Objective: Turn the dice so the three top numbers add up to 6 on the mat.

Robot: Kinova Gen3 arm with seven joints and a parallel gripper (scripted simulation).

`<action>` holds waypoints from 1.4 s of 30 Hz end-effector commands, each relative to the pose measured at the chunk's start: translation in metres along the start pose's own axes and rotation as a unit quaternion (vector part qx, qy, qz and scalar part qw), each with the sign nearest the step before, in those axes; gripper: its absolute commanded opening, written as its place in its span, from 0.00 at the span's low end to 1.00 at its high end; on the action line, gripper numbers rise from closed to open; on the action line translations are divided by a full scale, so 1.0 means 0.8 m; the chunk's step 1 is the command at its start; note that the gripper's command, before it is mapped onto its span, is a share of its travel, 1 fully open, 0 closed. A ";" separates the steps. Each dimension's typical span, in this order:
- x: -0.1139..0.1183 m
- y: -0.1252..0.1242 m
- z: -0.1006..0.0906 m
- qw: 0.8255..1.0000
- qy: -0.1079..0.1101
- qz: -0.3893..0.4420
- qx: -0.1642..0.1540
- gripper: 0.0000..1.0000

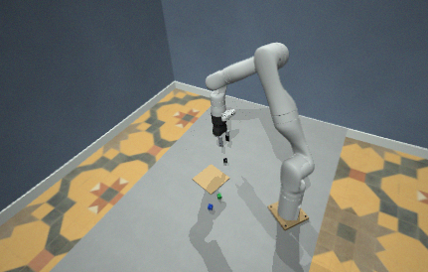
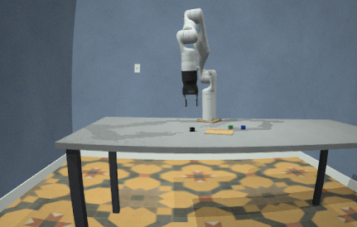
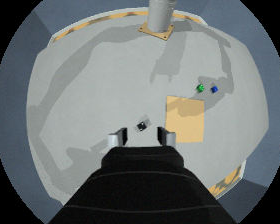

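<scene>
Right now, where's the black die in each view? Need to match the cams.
Top: black die just off the mat's far corner, below the open gripper.
Exterior: on the table at, left of the mat.
Wrist: at, between the fingers, left of the mat.
Shared landmark: the tan mat.

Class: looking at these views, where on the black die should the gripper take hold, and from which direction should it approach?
Probably from straight above: the open gripper hangs pointing down over the black die, which sits alone on the table, apart from the mat. Close the fingers on two opposite side faces; a cube's parallel sides suit flat fingers.
</scene>
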State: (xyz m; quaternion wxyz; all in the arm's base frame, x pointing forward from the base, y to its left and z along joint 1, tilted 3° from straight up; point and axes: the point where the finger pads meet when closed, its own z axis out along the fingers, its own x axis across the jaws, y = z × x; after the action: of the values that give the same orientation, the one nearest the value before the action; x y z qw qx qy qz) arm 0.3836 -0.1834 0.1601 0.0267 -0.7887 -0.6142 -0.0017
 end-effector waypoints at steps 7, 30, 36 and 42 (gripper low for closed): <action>0.005 0.010 -0.008 1.000 -0.011 -0.024 -0.014 1.00; 0.018 0.030 -0.020 0.996 -0.031 -0.075 -0.041 1.00; 0.019 0.033 -0.021 0.995 -0.033 -0.081 -0.044 1.00; 0.019 0.033 -0.021 0.995 -0.033 -0.081 -0.044 1.00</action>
State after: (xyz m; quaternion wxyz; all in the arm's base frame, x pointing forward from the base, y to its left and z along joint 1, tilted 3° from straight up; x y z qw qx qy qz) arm 0.4126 -0.1756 0.1755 -0.0276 -0.7364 -0.6759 -0.0043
